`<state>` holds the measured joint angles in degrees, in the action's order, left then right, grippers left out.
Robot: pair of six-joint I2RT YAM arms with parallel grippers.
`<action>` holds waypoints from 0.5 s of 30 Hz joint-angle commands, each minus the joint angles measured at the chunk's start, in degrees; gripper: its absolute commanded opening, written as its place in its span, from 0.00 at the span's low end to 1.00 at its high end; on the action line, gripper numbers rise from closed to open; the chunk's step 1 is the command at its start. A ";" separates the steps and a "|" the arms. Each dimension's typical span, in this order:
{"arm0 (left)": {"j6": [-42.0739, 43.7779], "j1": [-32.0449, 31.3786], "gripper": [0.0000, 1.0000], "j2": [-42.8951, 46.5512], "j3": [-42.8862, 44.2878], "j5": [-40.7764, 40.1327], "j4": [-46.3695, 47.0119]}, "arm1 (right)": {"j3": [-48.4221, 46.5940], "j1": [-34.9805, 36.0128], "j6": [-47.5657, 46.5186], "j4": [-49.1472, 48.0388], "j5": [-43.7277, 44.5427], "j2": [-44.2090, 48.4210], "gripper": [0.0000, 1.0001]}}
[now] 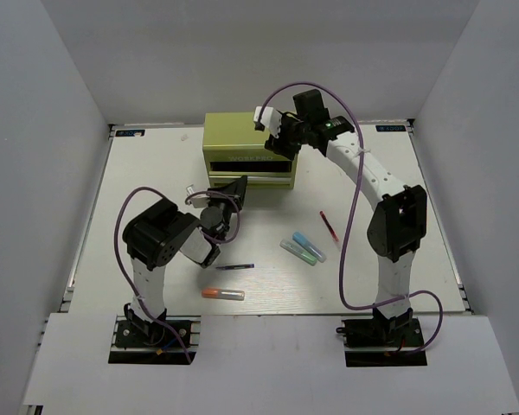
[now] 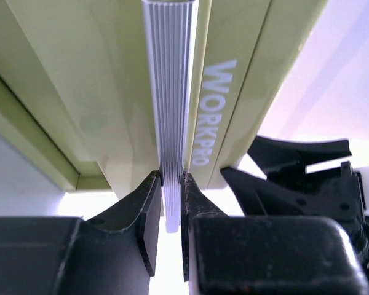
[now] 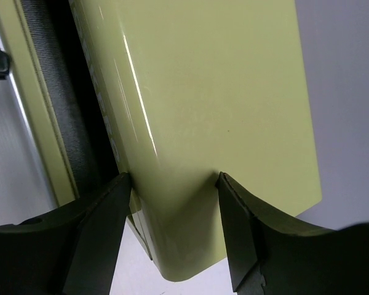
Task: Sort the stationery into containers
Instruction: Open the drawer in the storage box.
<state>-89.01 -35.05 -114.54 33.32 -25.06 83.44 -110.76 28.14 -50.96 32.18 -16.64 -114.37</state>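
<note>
The yellow-green chest stands at the back middle of the table. Its lower drawer is pulled out a little, with a dark gap behind its front. My left gripper is shut on the drawer's ribbed silver handle, pinched between both fingers. My right gripper is clamped over the chest's right front top corner, touching it on both sides. Loose on the table lie a red pen, a blue-capped marker, a green-capped marker, a dark pen and an orange-capped marker. The pouch is out of view.
White walls close the table at the back and on both sides. The chest front carries white lettering. The purple cable of the right arm hangs in a loop over the right part of the table.
</note>
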 commanded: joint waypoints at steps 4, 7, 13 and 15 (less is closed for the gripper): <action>3.14 -1.87 0.00 3.79 -7.30 0.01 4.01 | -2.44 -0.54 2.01 -0.28 4.60 -4.11 0.63; 3.67 -1.87 0.00 5.11 -8.62 0.01 4.63 | -2.27 -0.54 2.27 -0.11 4.69 -4.11 0.63; 5.87 -2.39 0.00 10.55 -6.96 3.61 -4.66 | -2.35 -0.63 2.27 -0.63 5.22 -3.94 0.66; 6.48 -2.39 0.01 11.79 -6.95 4.14 -6.88 | -2.18 -0.72 2.36 -0.28 5.22 -3.67 0.70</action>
<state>-85.47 -36.77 -106.74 27.27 -22.90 79.24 -112.20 28.25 -49.56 33.15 -15.51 -115.15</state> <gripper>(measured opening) 0.262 0.687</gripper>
